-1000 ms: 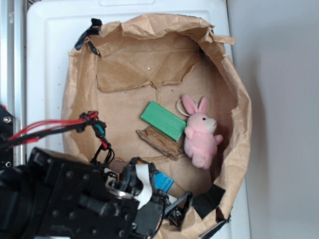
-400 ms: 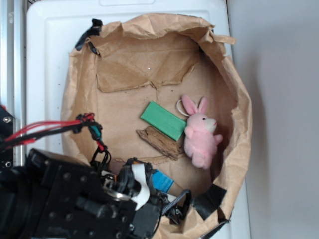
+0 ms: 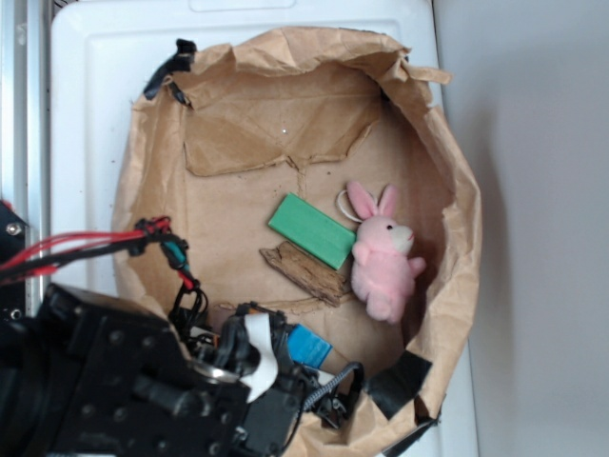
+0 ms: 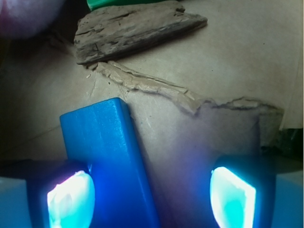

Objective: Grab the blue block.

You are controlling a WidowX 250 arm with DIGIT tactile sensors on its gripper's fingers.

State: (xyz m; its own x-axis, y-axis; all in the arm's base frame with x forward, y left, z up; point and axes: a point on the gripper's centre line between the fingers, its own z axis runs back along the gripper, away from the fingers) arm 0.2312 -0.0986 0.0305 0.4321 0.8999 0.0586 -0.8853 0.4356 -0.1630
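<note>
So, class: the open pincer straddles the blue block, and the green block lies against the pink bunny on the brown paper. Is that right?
Yes. The pincer is open, and the blue block sits between the two fingers, nearer one, as the wrist view shows. The green block does reach the pink bunny on the brown paper.

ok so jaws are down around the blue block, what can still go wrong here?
1. Off-centre grasp: in the wrist view the blue block sits close against one finger, with a wide gap to the other. Closing may drag or twist it rather than clamp squarely.
2. Torn paper edge on the bag floor runs just beyond the block; a sliding block or finger could snag it.
3. The arm hides most of the block in the exterior view, so only the wrist view can confirm the grasp.
</note>
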